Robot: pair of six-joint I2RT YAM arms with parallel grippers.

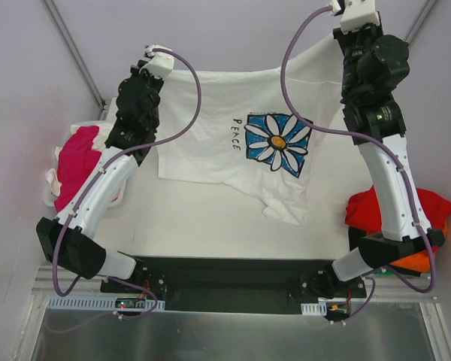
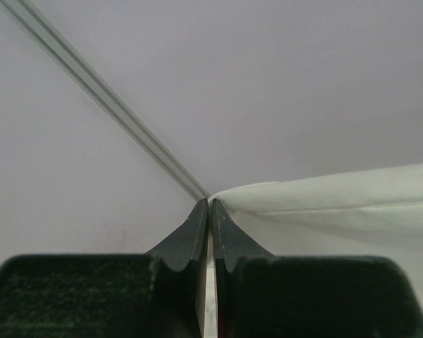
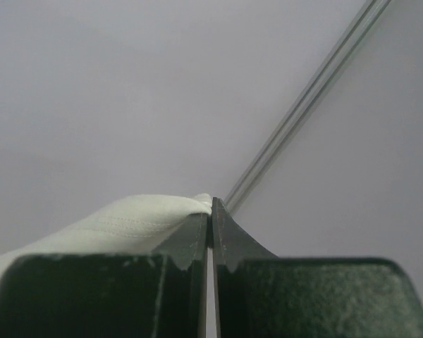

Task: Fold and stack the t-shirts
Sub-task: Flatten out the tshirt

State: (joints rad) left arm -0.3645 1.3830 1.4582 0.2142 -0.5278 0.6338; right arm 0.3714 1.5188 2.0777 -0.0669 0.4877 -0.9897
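Reaching from the near edge of the table [image 1: 195, 233] up toward the far corners: left arm [image 1: 98, 188] bent and leaning far-left, right arm [image 1: 387, 173] raised steeply on the far right. Stretched between them, white t-shirt [image 1: 210, 128] over the far half of the table, long axis running left to right, far edge pulled taut and lifted, near hem sagging and bunched toward the near right. Heaped at the left edge, pink t-shirt [image 1: 75, 162]. Piled at the right edge, behind the right arm, red t-shirt [image 1: 430, 207] with orange t-shirt [image 1: 417, 261] just nearer. Turned sideways on the white cloth, right of centre, daisy print [image 1: 278, 143] with the word PEACE beside it. Seen only from the wrists: left gripper [image 2: 210, 201] pinched tight on a white cloth edge trailing off to the right, right gripper [image 3: 211, 201] likewise clamped on a stitched white edge trailing left. Seen only from above: the print and the coloured heaps.
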